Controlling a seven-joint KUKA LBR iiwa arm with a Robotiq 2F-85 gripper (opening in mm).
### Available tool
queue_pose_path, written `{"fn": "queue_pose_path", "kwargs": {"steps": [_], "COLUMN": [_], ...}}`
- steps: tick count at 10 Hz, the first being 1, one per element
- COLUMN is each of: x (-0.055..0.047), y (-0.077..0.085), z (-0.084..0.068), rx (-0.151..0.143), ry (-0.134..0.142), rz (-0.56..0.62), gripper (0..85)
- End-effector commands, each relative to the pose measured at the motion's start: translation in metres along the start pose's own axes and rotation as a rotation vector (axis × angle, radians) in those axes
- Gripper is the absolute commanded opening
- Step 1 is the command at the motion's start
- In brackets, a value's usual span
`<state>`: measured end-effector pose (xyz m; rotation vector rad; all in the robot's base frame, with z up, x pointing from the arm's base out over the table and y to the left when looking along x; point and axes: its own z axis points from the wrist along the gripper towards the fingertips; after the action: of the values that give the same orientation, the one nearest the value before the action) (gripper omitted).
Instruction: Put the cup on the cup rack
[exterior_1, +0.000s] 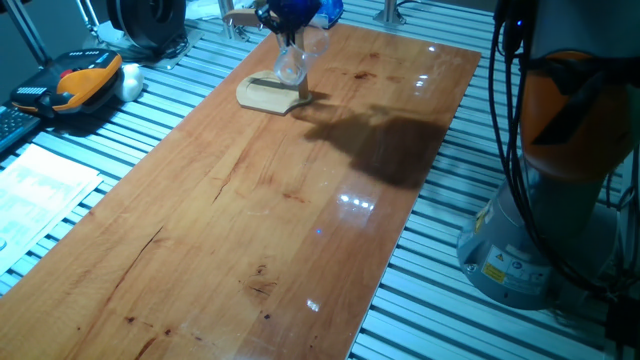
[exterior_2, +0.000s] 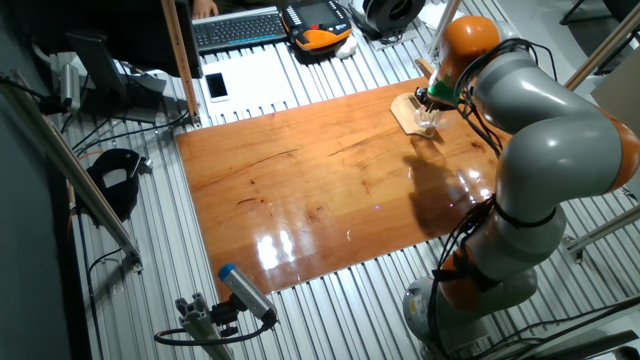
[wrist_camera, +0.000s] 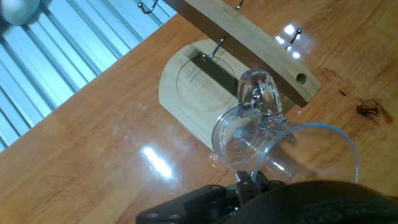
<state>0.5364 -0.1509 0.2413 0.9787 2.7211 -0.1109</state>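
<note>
The cup (exterior_1: 292, 64) is a clear glass mug, held tilted above the cup rack's wooden base plate (exterior_1: 268, 94) at the far end of the table. In the hand view the cup (wrist_camera: 244, 134) has its handle (wrist_camera: 259, 93) against the rack's wooden post (wrist_camera: 249, 43), close to a small metal hook (wrist_camera: 215, 48). My gripper (wrist_camera: 249, 182) is shut on the cup's rim wall. The gripper also shows in one fixed view (exterior_1: 290, 14) and in the other fixed view (exterior_2: 432, 96), right over the rack (exterior_2: 405, 108).
An orange and black pendant (exterior_1: 80, 82) and a white paper (exterior_1: 40, 185) lie left of the wooden tabletop (exterior_1: 300, 220). A keyboard (exterior_2: 240, 28) and a phone (exterior_2: 216, 86) lie beyond it. The robot base (exterior_1: 520, 250) stands at the right.
</note>
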Motion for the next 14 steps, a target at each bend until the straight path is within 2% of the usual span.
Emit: {"fn": "queue_pose_path", "kwargs": {"steps": [1, 4, 5, 7, 8, 11, 12, 14], "x": [0.0013, 0.0039, 0.0038, 0.0042, 0.0041, 0.0021, 0.0016, -0.0010], "y": [-0.0002, 0.0020, 0.0021, 0.0037, 0.0042, 0.0030, 0.0035, 0.0057], "z": [0.0013, 0.0023, 0.0023, 0.0020, 0.0020, 0.0017, 0.0013, -0.0030], "rx": [0.001, 0.012, 0.004, 0.002, 0.001, -0.004, -0.004, -0.001], "ry": [-0.001, -0.008, 0.001, 0.003, 0.004, 0.008, 0.005, 0.011], "rz": [0.000, 0.006, 0.006, 0.020, 0.025, 0.017, 0.017, 0.018], "gripper": [0.0, 0.0, 0.0, 34.0, 68.0, 68.0, 85.0, 85.0]}}
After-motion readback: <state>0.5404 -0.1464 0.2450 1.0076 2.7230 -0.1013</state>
